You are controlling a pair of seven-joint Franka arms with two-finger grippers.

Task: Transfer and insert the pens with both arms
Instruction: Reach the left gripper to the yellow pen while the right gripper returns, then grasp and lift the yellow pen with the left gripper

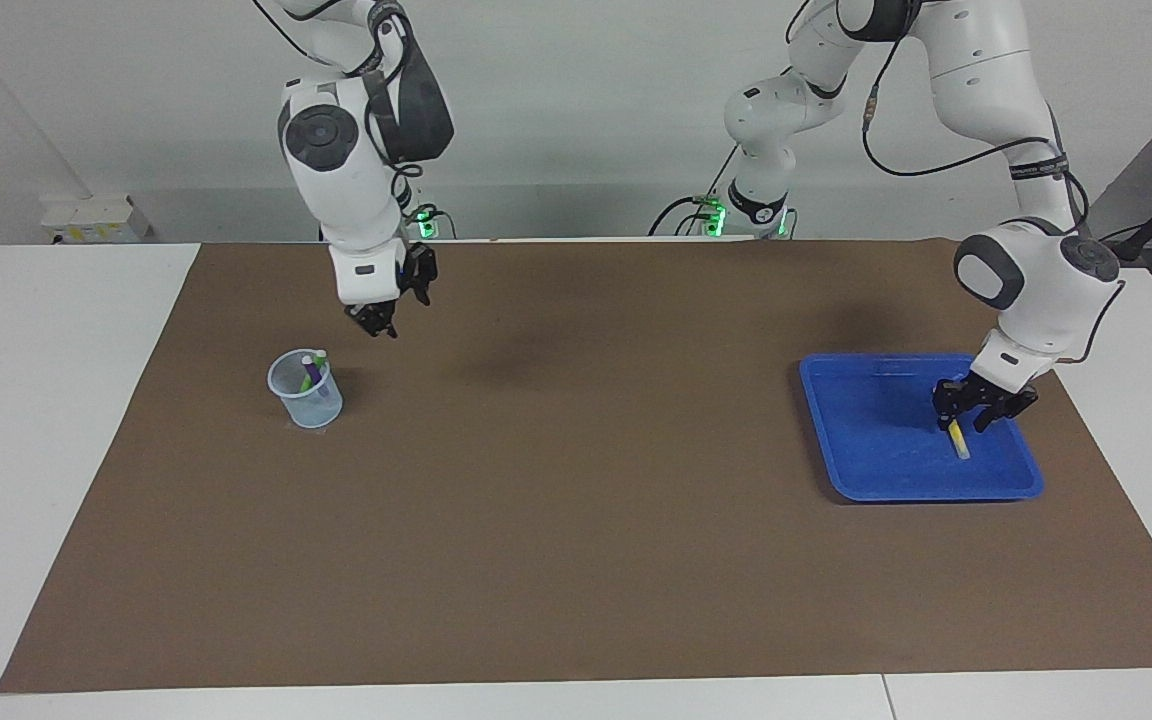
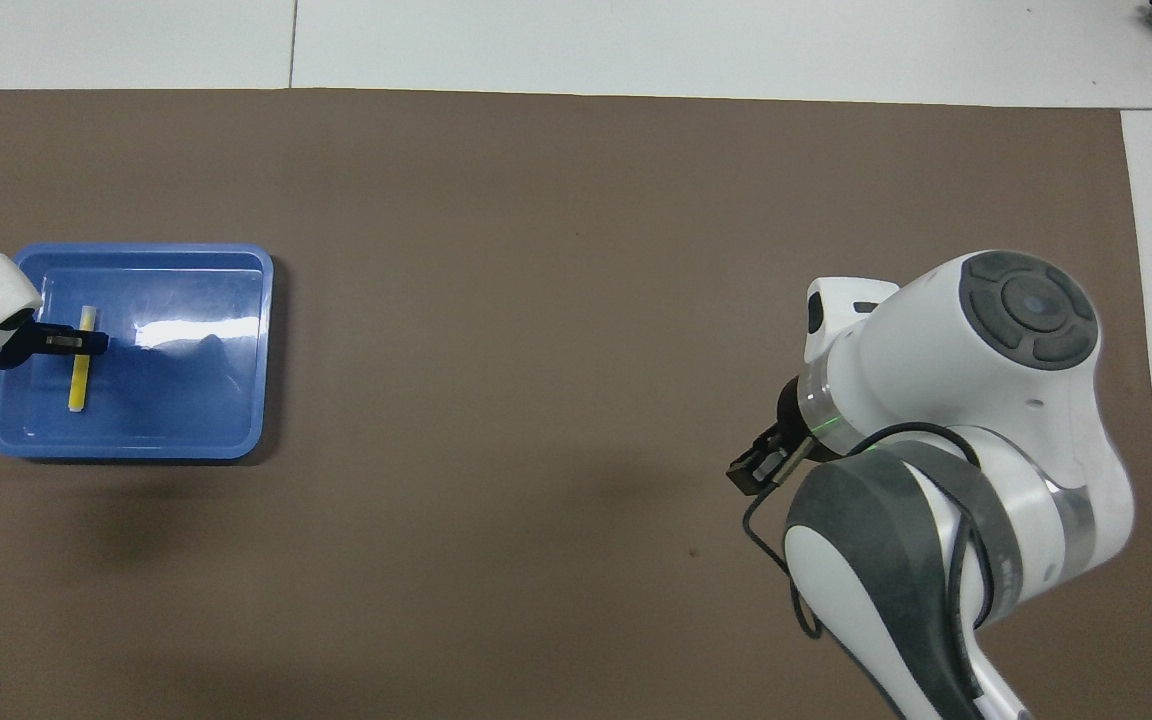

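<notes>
Glossy plastic tray; matt brown mat; clear plastic cup.

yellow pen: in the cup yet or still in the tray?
Still in the tray. The yellow pen lies flat on the blue tray floor, the left pincer down over it. The cup holds the other pens.

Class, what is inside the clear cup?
In the cup: a green pen and a purple pen, tops showing above the rim. In the overhead view the right arm covers it.
</notes>
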